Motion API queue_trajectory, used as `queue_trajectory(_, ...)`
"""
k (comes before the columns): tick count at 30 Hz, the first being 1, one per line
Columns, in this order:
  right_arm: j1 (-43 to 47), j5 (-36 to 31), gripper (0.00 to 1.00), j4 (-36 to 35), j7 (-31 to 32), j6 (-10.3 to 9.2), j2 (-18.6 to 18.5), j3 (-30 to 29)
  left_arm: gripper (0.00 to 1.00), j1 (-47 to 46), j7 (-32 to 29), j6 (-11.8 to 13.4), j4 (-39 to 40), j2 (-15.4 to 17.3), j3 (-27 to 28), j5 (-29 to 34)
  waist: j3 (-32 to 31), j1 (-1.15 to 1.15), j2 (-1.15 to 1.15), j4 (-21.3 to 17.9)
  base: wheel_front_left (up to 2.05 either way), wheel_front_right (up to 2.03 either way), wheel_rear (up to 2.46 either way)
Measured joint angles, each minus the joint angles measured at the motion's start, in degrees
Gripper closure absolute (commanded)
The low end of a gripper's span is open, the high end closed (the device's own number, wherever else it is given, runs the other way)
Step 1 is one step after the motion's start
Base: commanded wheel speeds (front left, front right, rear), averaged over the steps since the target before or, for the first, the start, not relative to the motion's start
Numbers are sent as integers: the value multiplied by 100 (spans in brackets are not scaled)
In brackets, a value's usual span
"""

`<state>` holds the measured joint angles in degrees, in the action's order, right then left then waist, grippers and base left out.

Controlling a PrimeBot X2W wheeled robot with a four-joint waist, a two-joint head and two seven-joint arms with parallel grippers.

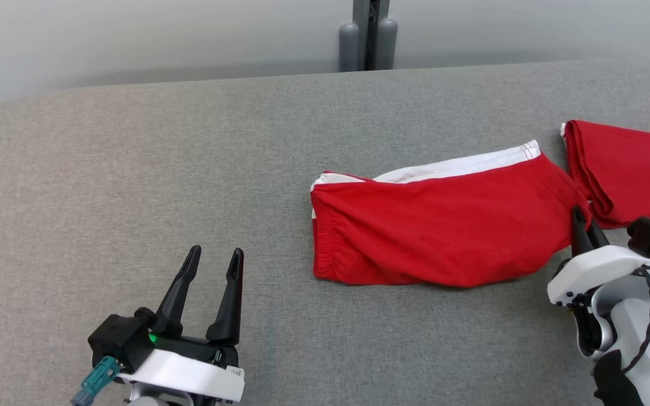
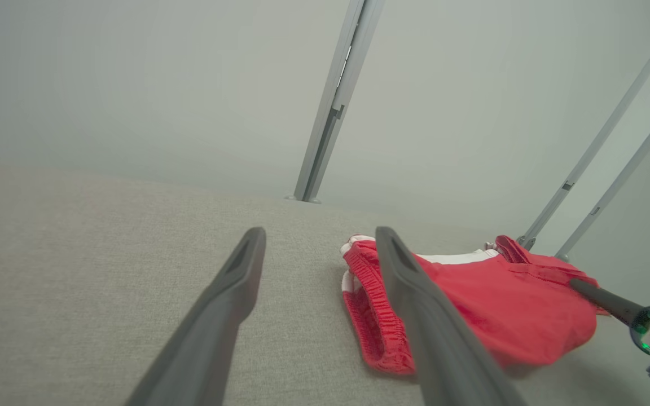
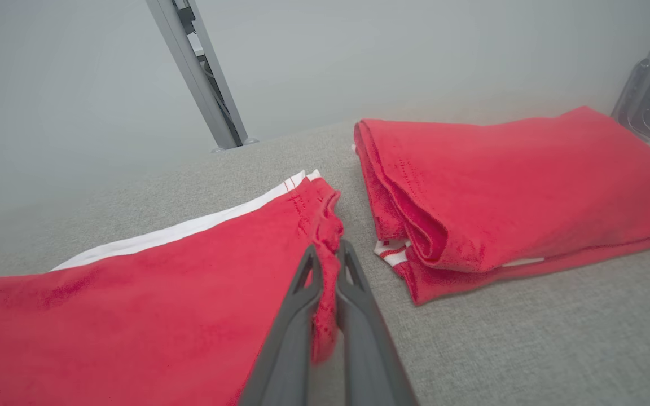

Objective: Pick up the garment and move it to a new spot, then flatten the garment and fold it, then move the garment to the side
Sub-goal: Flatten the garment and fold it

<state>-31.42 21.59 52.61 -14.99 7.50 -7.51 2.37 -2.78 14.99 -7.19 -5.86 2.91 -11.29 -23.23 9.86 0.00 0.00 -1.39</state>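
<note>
Folded red garment (image 1: 438,225) lies right of centre on the grey table (image 1: 161,158). The right gripper (image 3: 328,254) pinches its right edge; the left gripper (image 1: 216,259) sits spread, empty. Whether every layer is caught is unclear, so drag low and slowly.

One grey counter (image 1: 133,169) carries two red garments: one pair of white-edged red shorts (image 1: 438,225) and one folded red garment (image 1: 629,169) just right of the shorts. Two pincers show, the left pincer (image 1: 216,251) well left of the shorts and the right pincer (image 1: 578,214) at their right end. Each has two dark fingers (image 1: 178,287), four in all. Behind the shorts stand one dark post (image 1: 368,22) and two grey cylinders (image 1: 349,48).
</note>
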Motion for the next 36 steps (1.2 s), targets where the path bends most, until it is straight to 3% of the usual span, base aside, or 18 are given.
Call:
queue_trajectory(8,-4,-168,100,-485,0,0,67,220,0,13,0,71,-90,-5,-57,-85,-178,0,0,239,0,0,0)
queue_trajectory(27,118,-104,100,-1778,220,0,400,1696,0,131,0,222,-200,-7,-198,-201,-414,0,0,907,0,0,0)
queue_trajectory(36,431,65,100,-1848,482,0,447,2414,0,130,0,231,-216,-8,-243,-254,-413,0,0,1016,0,0,0)
